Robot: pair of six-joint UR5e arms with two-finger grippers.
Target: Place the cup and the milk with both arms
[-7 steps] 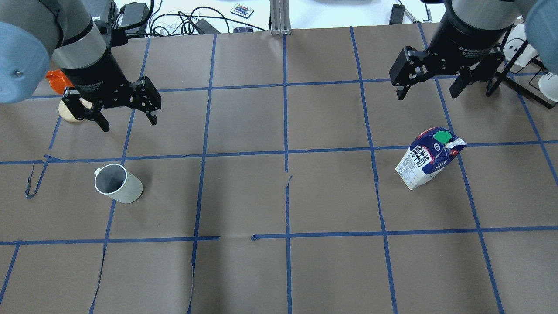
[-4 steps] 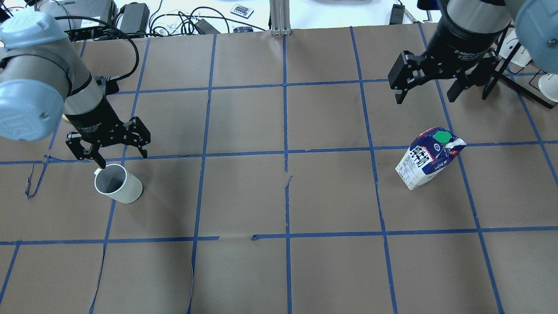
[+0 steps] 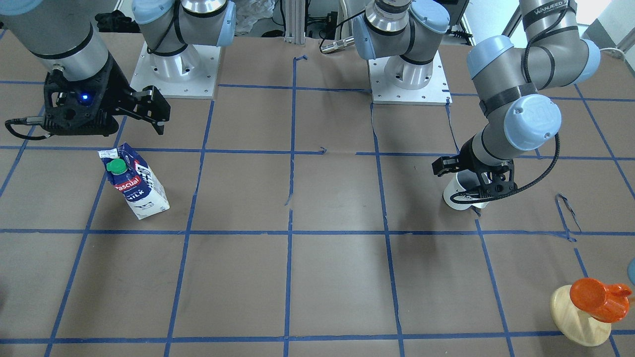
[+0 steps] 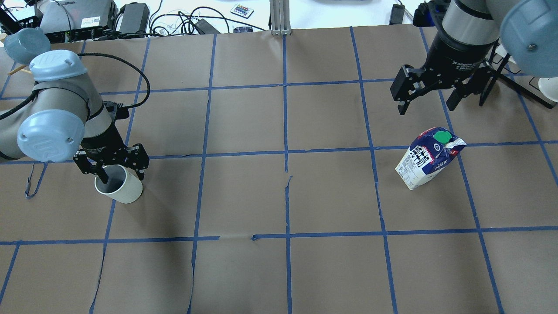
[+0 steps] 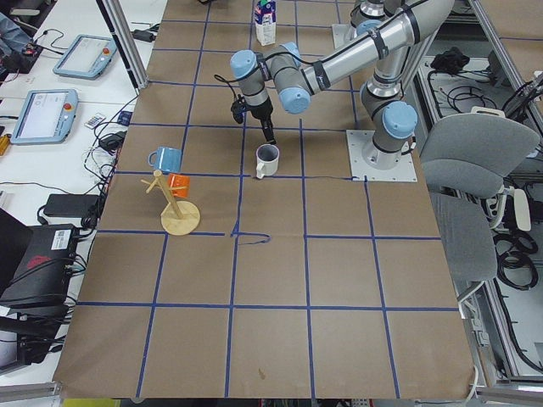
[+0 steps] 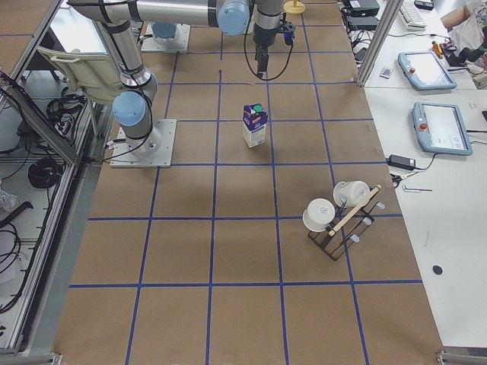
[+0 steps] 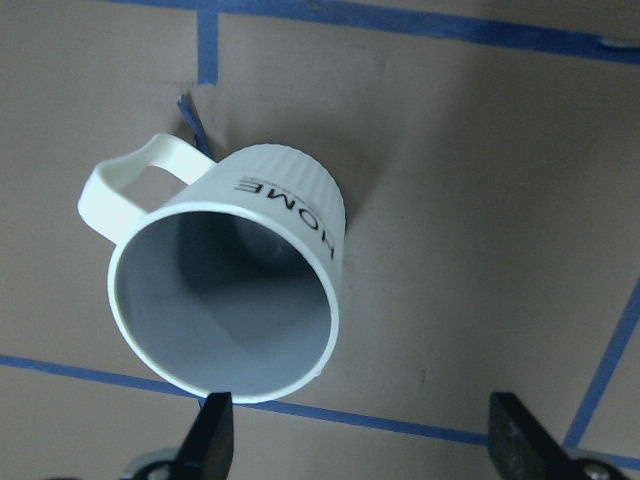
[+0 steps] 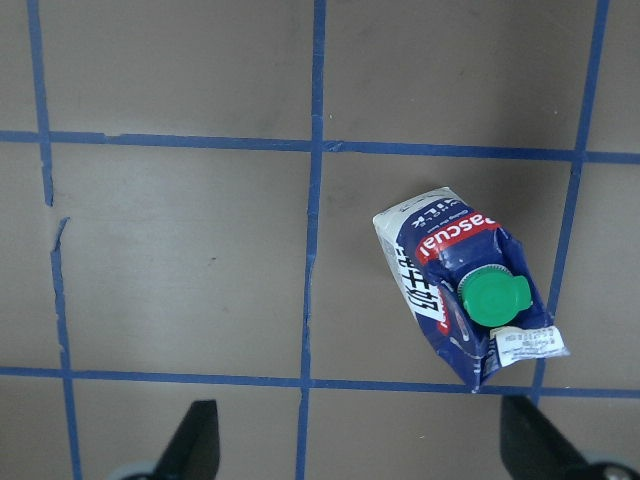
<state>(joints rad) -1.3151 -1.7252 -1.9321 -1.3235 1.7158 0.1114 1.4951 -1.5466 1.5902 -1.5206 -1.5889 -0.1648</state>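
The white cup (image 4: 124,190) with a grey inside stands upright on the left of the table; it also shows in the front view (image 3: 459,197) and in the left wrist view (image 7: 230,300), handle pointing away. My left gripper (image 4: 123,178) is open and low over the cup's rim, one finger over the cup's mouth, the other outside its wall. The blue and white milk (image 4: 429,159) carton with a green cap stands on the right, also in the right wrist view (image 8: 465,290). My right gripper (image 4: 426,109) is open and empty, above and beyond the carton.
A wooden mug stand (image 3: 580,317) with an orange mug stands at the far left corner. A black rack (image 4: 518,83) with white cups stands at the far right. Cables and devices (image 4: 174,19) lie past the far edge. The arm bases (image 3: 173,74) sit at the robot's side.
My left gripper came nearer and down from beyond the cup until its fingers reach the cup's rim. My right gripper shifted only slightly. Both stayed open; cup and milk did not move.
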